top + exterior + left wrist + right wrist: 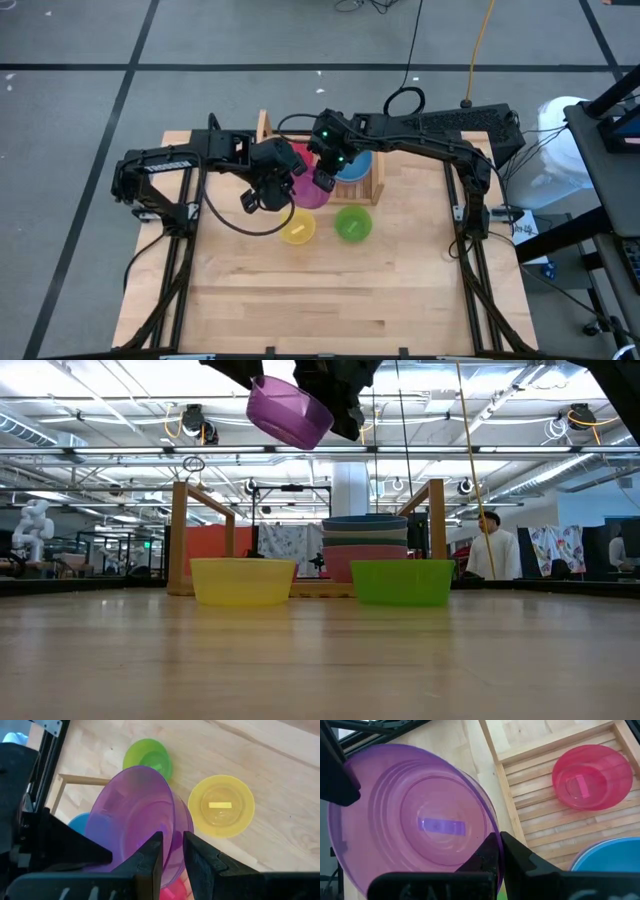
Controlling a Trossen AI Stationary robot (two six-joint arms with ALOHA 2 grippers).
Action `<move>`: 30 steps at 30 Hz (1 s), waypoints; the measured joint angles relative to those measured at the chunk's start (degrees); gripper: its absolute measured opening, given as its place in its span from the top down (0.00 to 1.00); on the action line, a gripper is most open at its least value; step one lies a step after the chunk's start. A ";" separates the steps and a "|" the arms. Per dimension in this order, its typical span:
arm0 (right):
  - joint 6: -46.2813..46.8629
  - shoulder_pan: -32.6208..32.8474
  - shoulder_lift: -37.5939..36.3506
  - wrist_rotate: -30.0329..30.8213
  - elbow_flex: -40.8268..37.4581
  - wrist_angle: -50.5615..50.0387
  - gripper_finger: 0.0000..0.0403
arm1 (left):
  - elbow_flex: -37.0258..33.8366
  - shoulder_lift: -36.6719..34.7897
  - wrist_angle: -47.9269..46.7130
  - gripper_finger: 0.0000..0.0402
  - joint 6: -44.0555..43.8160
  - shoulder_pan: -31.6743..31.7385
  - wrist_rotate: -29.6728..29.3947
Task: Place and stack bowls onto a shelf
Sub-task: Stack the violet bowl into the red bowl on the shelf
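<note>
Nearest me on the surface (330, 300) I have the yellow bowl (297, 228) and the light green bowl (352, 224), side by side and apart, both upright just in front of the shelf (378, 180). From the surface's middle they sit at about twelve o'clock, the green one at three o'clock from the yellow. A pale rectangular sticker shows in the yellow bowl's bottom in my left wrist view; I can read no writing on it.

Above them the purple bowl (289, 412) is held in the air, tilted, clear of the surface. My left tool (173, 855) is slightly open around its rim, one finger inside the wall and one outside. My right tool (499, 851) is clamped on the rim, its fingers nearly together over the thin wall. So both tools are at the same bowl, from opposite sides. A rectangular sticker lies in its bottom too, blank as far as I can see.

Beyond, on the shelf's slats, the pink bowl (591, 776) stands alone in the left half, again with a small unreadable sticker. At its three o'clock is a stack topped by the blue bowl (610, 856). In the low view a person (494, 550) stands in the room behind.
</note>
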 joint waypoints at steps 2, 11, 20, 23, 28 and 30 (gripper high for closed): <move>-0.14 0.25 0.00 0.09 0.00 -0.08 1.00 | 0.02 0.39 -0.13 0.80 -0.50 -0.04 0.15; -1.42 0.66 0.00 0.24 0.00 -2.36 1.00 | -0.02 1.57 -0.29 0.80 -4.51 0.00 0.98; -2.22 0.68 -0.02 0.20 0.00 -2.08 1.00 | 0.00 1.40 -0.39 0.93 -5.38 -0.03 1.05; -2.57 0.66 -0.04 0.20 0.04 -1.76 1.00 | -0.07 1.51 -0.77 0.97 -5.59 -0.05 1.27; -2.99 0.61 -0.07 0.22 0.04 -1.55 1.00 | -0.07 1.51 -0.71 0.98 -6.32 -0.04 1.23; -3.12 0.59 -0.07 0.22 0.04 -1.53 1.00 | -0.07 1.51 -0.63 0.99 -7.37 -0.04 1.20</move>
